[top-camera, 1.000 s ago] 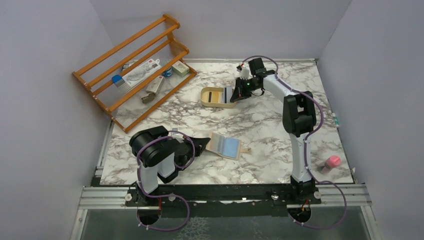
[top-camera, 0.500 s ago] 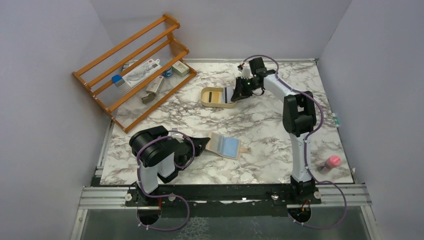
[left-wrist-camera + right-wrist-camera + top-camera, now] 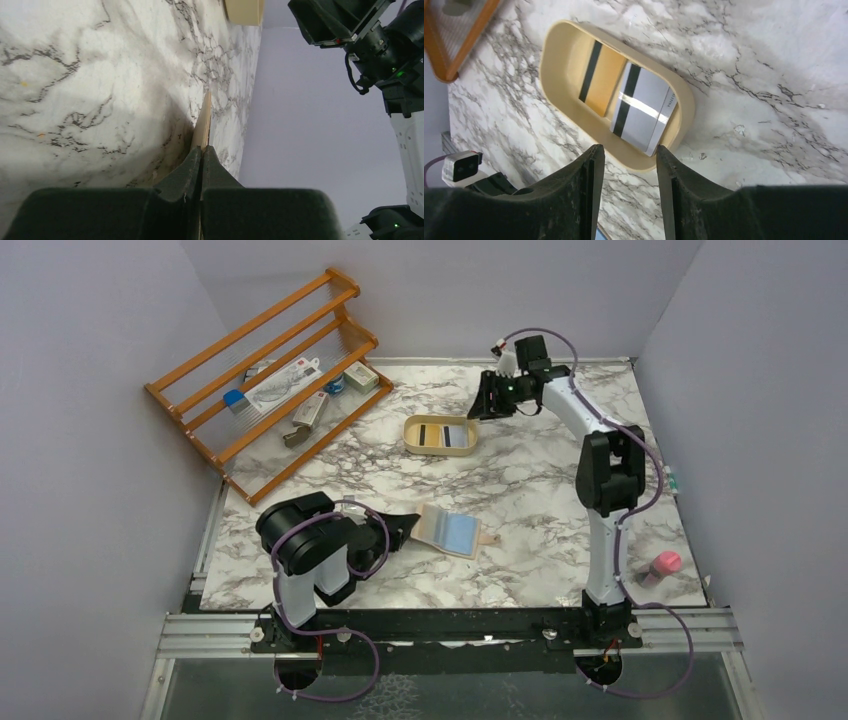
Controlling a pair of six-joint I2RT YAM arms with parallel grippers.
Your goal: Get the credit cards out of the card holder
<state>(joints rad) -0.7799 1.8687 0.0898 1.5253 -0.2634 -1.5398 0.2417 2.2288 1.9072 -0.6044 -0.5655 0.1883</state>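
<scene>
**Right gripper** (image 3: 626, 150): jaws roughly half apart, holding nothing. It hangs above the right end of the oval cream-yellow plastic tray (image 3: 555, 60), which sits at far centre of the white-and-grey marble table (image 3: 530, 490).

**Tray contents:** two credit cards.
- The whitish-grey plastic card (image 3: 646, 112) lies stripe up, slanted against the right wall.
- The yellowish plastic card (image 3: 601, 82) lies just left of it, also stripe up (whether their edges overlap cannot be told).

**Left gripper** (image 3: 201, 150): jaws closed on the left edge of the tan leather folding card holder (image 3: 436, 524), holding it at near centre.

**Card holder:** is held open, raised off the table. A light blue plastic card (image 3: 462, 533) shows in its right half. Any further cards inside cannot be made out.

**Progress, as judged:** two cards are out and deposited. At least the light blue card remains to be drawn, so the task looks past half but unfinished.

**Change from one second ago:**
- The right gripper was low at the tray's right end, closed on the whitish-grey card.
- That card now rests in the tray, and the gripper is raised, parted and shifted slightly toward the far side.
- The left gripper and card holder are unmoved.

**Orange wooden slatted rack** (image 3: 270, 370): far left, holding sundries.
</scene>
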